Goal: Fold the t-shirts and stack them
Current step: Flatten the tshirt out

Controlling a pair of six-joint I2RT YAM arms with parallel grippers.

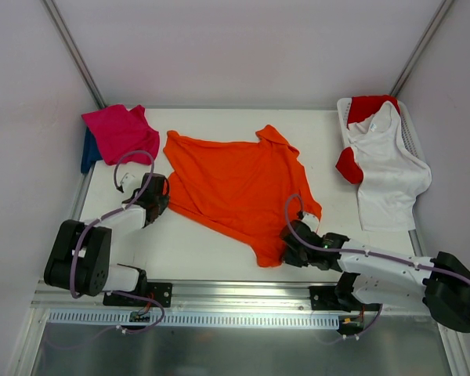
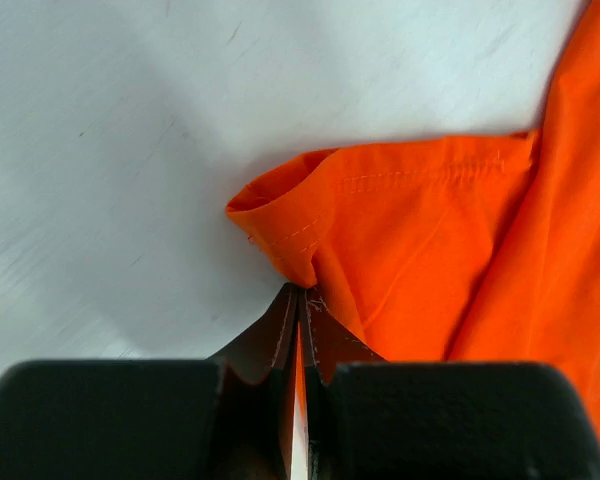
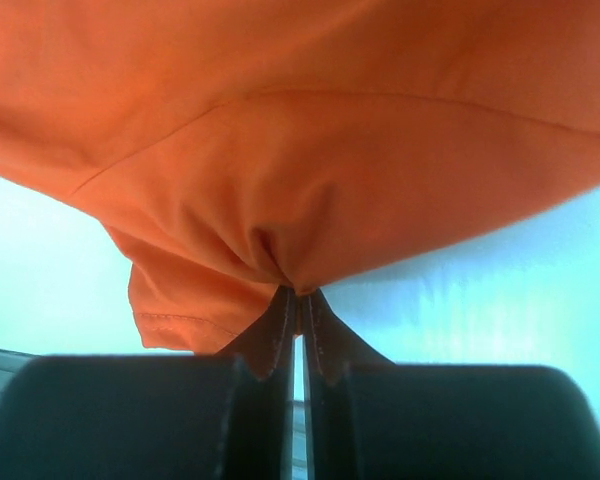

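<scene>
Both claws are shut tight on the bright orange cotton t-shirt [image 1: 235,188], which lies rumpled across the middle of the white surface [image 1: 180,243]. The left claw [image 2: 298,290] pinches a stitched hem corner on the shirt's left side. The right claw [image 3: 296,292] nips a small gathered pucker of cloth at the shirt's near edge.

Each hold takes only a sliver of fabric, so a quick pull could probably tear the cloth free. The right one is the likelier to slip, being a bunch and not a hem. It may also have caught only one layer (the wrist view cannot settle this), and the shirt would then open up instead of folding. Uneven lifting could twist the body, and the far sleeve already lies doubled over.

At the far right corner a white plastic basket [image 1: 413,129] holds a red t-shirt [image 1: 370,106] and a white t-shirt [image 1: 384,172]. The white one spills over the near rim onto the surface. At the far left corner a magenta-pink t-shirt [image 1: 121,131] lies on a dark blue t-shirt [image 1: 88,153], in no container.
</scene>
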